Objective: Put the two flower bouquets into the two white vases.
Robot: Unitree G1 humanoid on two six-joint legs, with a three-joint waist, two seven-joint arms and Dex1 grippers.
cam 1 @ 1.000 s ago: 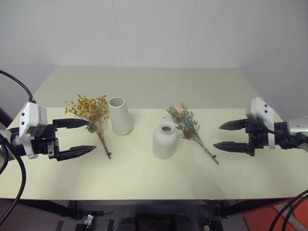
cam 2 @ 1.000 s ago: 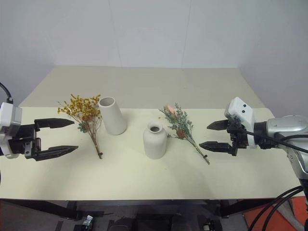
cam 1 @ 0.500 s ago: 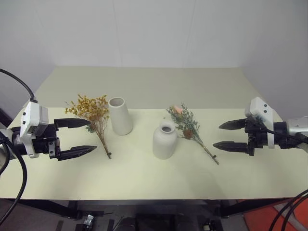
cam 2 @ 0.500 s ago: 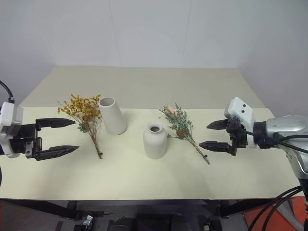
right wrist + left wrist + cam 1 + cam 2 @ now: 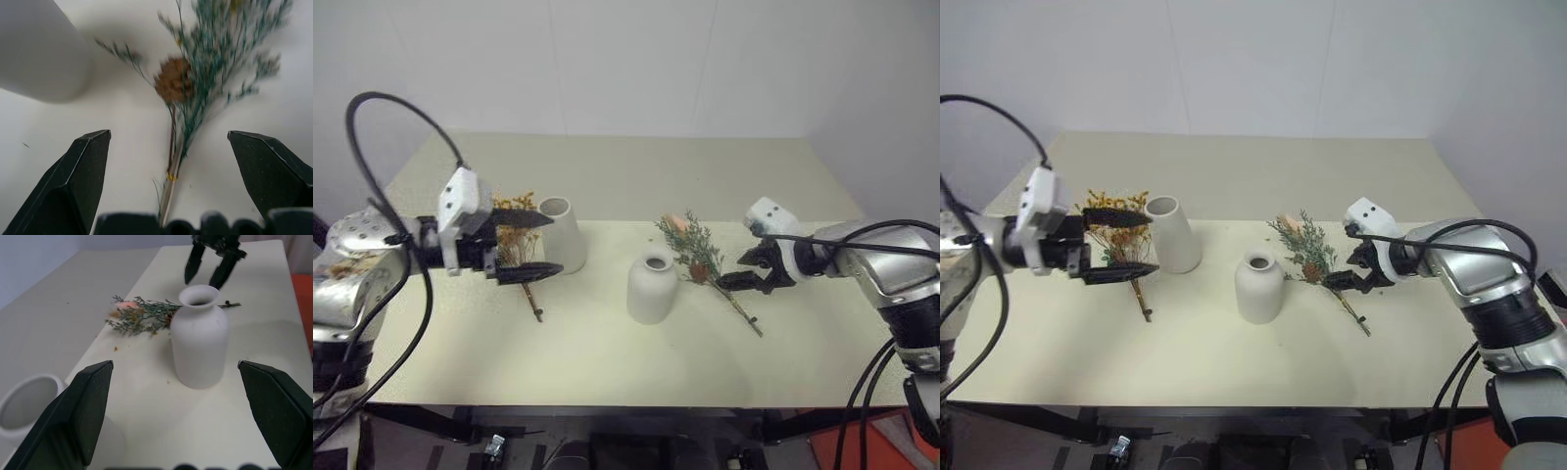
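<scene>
The yellow-orange bouquet (image 5: 513, 239) lies on the table left of the tall tapered white vase (image 5: 562, 235). My left gripper (image 5: 554, 243) hovers open over its flower heads, pointing toward the vases. The rounded narrow-necked white vase (image 5: 651, 288) stands at the table's middle. Just right of it lies the grey-green bouquet (image 5: 690, 251) with its pine cone (image 5: 172, 86). My right gripper (image 5: 736, 272) tips down, open, with its fingers on either side of that bouquet's stem (image 5: 171, 166) and above it. The left wrist view looks past the rounded vase (image 5: 199, 340) to the right gripper (image 5: 213, 265).
The cream table (image 5: 607, 176) has bare surface behind the vases and along its front edge. A white wall stands behind the far edge. Black cables loop from both arms at the sides.
Both arms have swung inward. The left gripper moved right to sit over the yellow bouquet. The right gripper moved left and tipped down over the green bouquet's stem. Both stayed open.
</scene>
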